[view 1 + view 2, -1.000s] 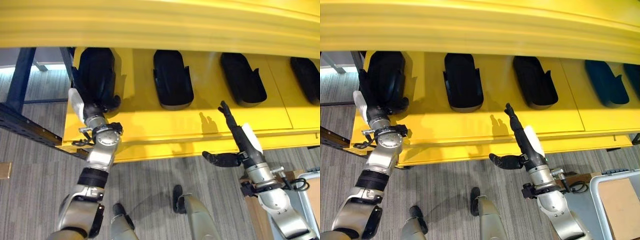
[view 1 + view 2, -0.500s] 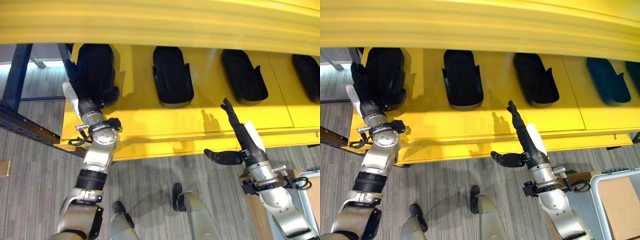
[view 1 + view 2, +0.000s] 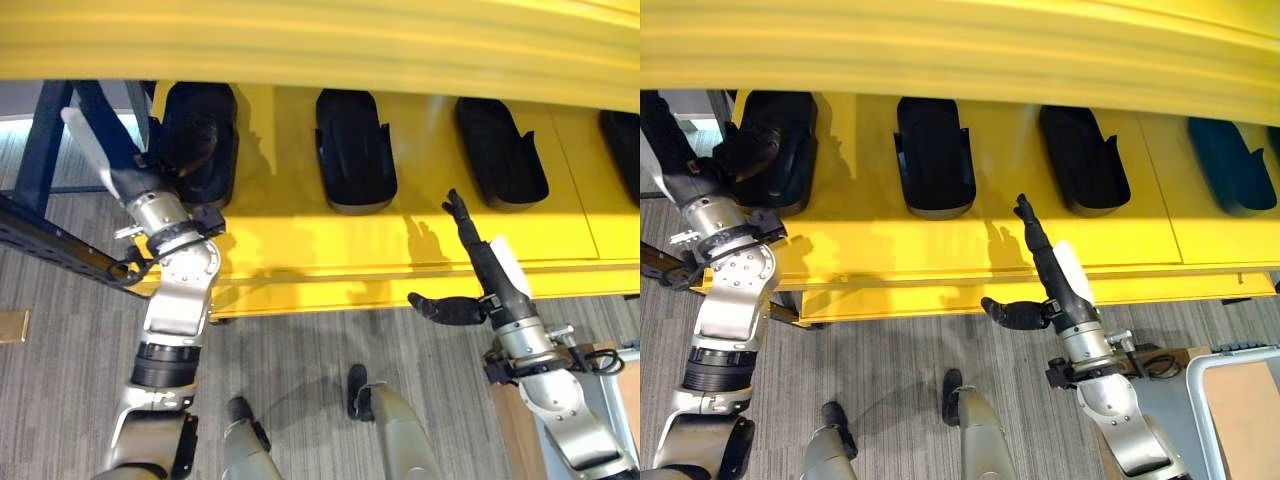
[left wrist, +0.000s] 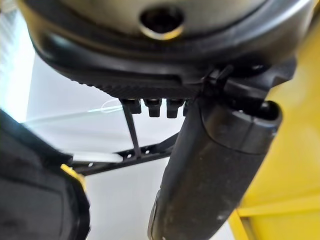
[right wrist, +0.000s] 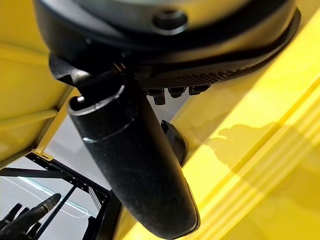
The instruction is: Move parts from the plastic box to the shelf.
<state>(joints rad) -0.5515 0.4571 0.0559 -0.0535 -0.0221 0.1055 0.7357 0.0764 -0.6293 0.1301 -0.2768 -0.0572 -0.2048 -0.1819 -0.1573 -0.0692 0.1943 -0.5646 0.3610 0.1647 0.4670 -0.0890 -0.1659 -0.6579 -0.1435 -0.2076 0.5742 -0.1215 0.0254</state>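
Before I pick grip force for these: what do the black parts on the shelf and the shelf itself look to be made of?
The black parts look like moulded plastic: smooth, slightly glossy shells with raised side walls, though coated metal cannot be ruled out. The shelf looks like painted sheet metal: flat, even yellow panels with a folded front lip and soft sheen.

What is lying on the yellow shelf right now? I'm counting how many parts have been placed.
Three black parts and a dark teal one show on the yellow shelf: the leftmost under the left hand, two more, and the teal fourth, with the edge of a fifth beside it. The overhanging upper shelf hides what lies further back.
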